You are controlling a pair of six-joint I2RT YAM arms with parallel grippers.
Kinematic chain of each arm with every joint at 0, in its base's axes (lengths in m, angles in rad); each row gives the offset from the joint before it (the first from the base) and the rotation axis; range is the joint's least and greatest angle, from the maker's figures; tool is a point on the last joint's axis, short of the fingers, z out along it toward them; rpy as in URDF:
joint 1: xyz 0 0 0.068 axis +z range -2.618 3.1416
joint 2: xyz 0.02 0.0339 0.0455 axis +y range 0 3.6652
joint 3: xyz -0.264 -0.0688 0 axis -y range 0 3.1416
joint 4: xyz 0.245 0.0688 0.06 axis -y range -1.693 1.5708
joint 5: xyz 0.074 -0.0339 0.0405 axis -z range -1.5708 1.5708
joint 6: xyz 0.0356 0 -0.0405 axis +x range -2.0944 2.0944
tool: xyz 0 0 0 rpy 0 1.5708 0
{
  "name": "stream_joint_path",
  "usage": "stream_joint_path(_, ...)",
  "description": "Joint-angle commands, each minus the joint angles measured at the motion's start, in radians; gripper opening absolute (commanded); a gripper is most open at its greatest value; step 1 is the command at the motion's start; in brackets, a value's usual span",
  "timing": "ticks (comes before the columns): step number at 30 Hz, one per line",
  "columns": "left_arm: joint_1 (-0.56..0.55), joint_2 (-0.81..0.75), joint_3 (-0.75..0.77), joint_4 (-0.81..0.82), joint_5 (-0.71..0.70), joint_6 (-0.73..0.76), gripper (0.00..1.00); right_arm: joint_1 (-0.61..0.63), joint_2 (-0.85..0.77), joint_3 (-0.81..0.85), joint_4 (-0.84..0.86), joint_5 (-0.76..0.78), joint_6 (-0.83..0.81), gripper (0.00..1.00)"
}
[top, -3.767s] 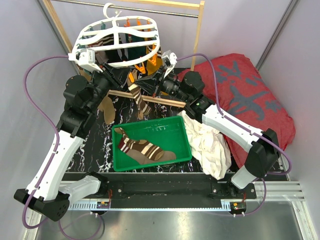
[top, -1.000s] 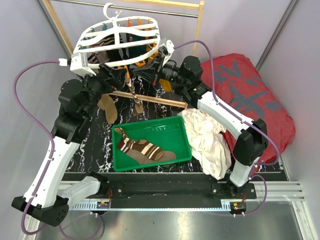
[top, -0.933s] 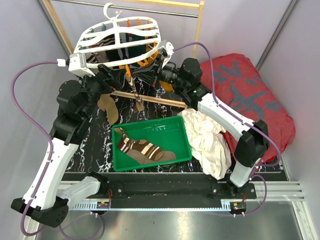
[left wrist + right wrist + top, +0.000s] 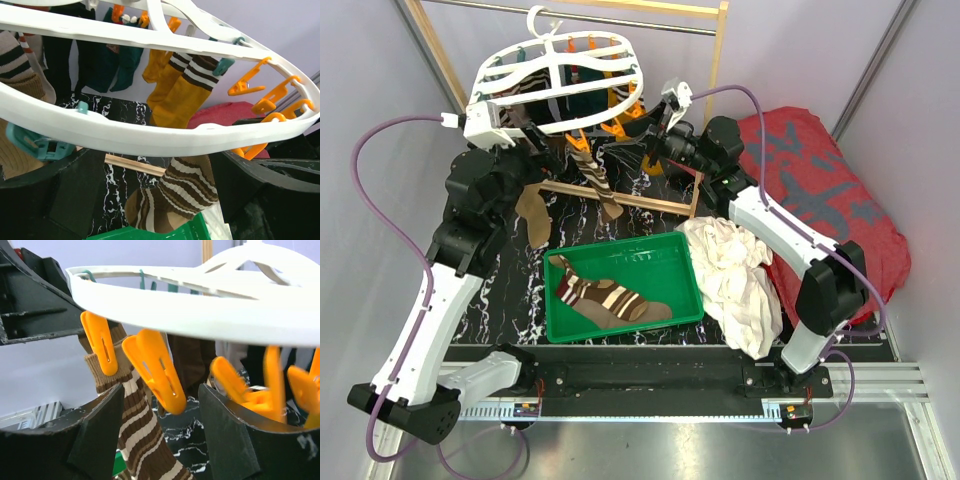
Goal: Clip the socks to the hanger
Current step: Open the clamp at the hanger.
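Note:
The white hanger (image 4: 560,85) hangs tilted from the rack's rod, with orange and teal clips round its rim. A brown striped sock (image 4: 601,186) hangs from an orange clip (image 4: 100,342); in the left wrist view it is the striped sock (image 4: 187,192) below the rim (image 4: 150,135). Mustard socks (image 4: 185,95) and a tan sock (image 4: 533,215) hang there too. Another striped sock (image 4: 610,298) lies in the tray. My right gripper (image 4: 160,407) is open around a free orange clip (image 4: 157,370) without touching it. My left gripper (image 4: 160,200) stands open under the rim.
A green tray (image 4: 672,250) sits on the black marble table. Right of it lie a white cloth (image 4: 735,275) and a red cushion (image 4: 820,190). The wooden rack (image 4: 720,50) with its metal rod stands at the back, its base bar crossing under the hanger.
My right gripper has opened and drawn back to the right from the hanger's rim. The striped sock now hangs by itself from the orange clip. The left gripper has opened wide.

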Motion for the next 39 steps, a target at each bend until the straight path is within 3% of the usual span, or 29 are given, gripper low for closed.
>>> stream_joint_path(1, 0.005, -0.023, 0.05, 0.023, -0.024, 0.023, 0.88, -0.002, 0.038, 0.091, 0.086, -0.092, 0.04, 0.7)
stream_joint_path(25, 0.008, -0.026, 0.065, 0.013, 0.01, 0.006, 0.88, 0.009, 0.125, 0.243, 0.112, -0.221, 0.141, 0.62)
stream_joint_path(37, 0.008, -0.043, 0.097, -0.009, 0.071, -0.007, 0.87, 0.063, 0.05, 0.178, 0.017, -0.135, 0.045, 0.21)
stream_joint_path(39, 0.009, -0.046, 0.106, -0.015, 0.101, -0.023, 0.87, 0.078, 0.032, 0.161, -0.028, -0.108, -0.004, 0.2)
